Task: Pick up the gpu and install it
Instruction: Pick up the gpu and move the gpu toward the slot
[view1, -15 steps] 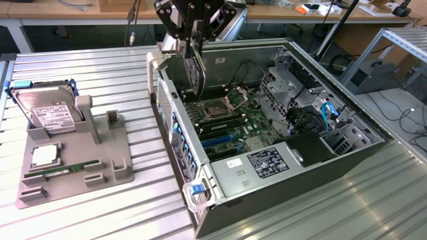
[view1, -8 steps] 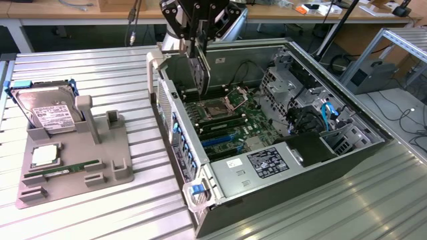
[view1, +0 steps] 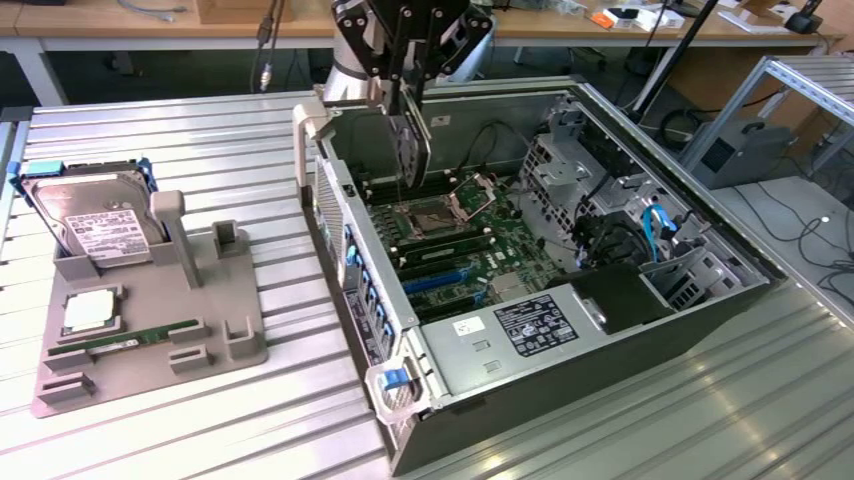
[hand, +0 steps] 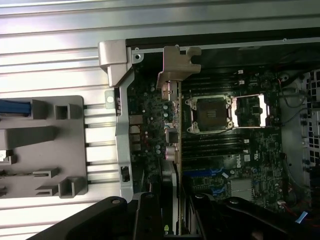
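Exterior view: gpu (view1: 411, 150) above motherboard (view1: 514, 228)

Colour findings, as observed:

- The gpu (view1: 412, 150) was a dark, near-black board, pale metal at one end.
- The gripper (view1: 404, 104) was black.
- The computer case (view1: 694, 310) was dark outside and plain grey metal inside.
- The motherboard (view1: 467, 240) was green, with blue slots (view1: 434, 283).
- A blue cable (view1: 657, 225) ran among the drive bays.
- The power supply label (view1: 534, 325) was white with black print.
- The fixture tray (view1: 147, 350) was uniform matt grey.
- The hard drive (view1: 100, 225) was silver with a white label, in a blue caddy (view1: 40, 168).
- The RAM stick (view1: 127, 340) was green.
- The table (view1: 174, 140) was silvery and ribbed in parallel lines.
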